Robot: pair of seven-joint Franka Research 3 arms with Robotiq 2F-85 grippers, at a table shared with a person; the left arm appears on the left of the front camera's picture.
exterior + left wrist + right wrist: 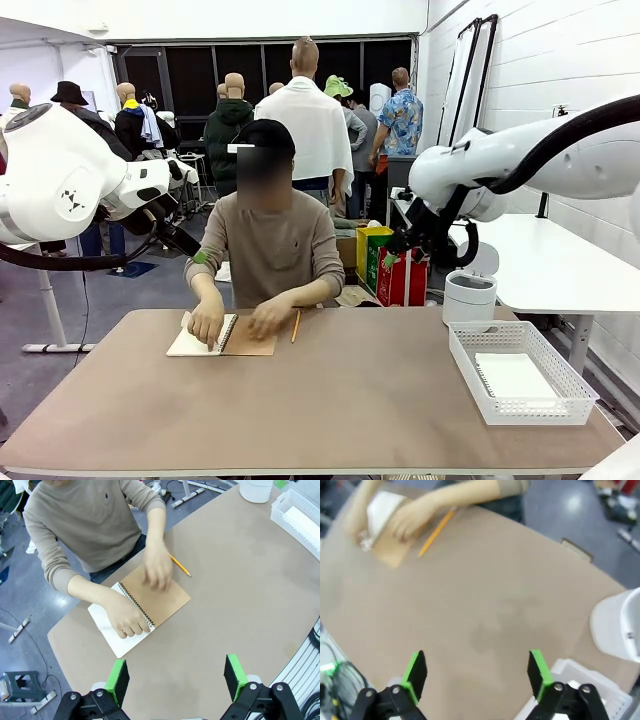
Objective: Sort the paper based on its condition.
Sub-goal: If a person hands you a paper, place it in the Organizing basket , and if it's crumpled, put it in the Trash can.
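The left hand hangs with its green pads spread wide apart, holding nothing, above the near part of the desk. The right hand is likewise spread wide and empty over bare desk. In the front view both hands can be made out against the background.

The person's hands cover much of the spiral notebook, so the open white page under one palm is partly hidden. One sheet of paper lies flat in the white basket at the desk's right end, its long axis running from the near side to the far side. A pencil lies just beside the notebook. The right wrist view is blurred.
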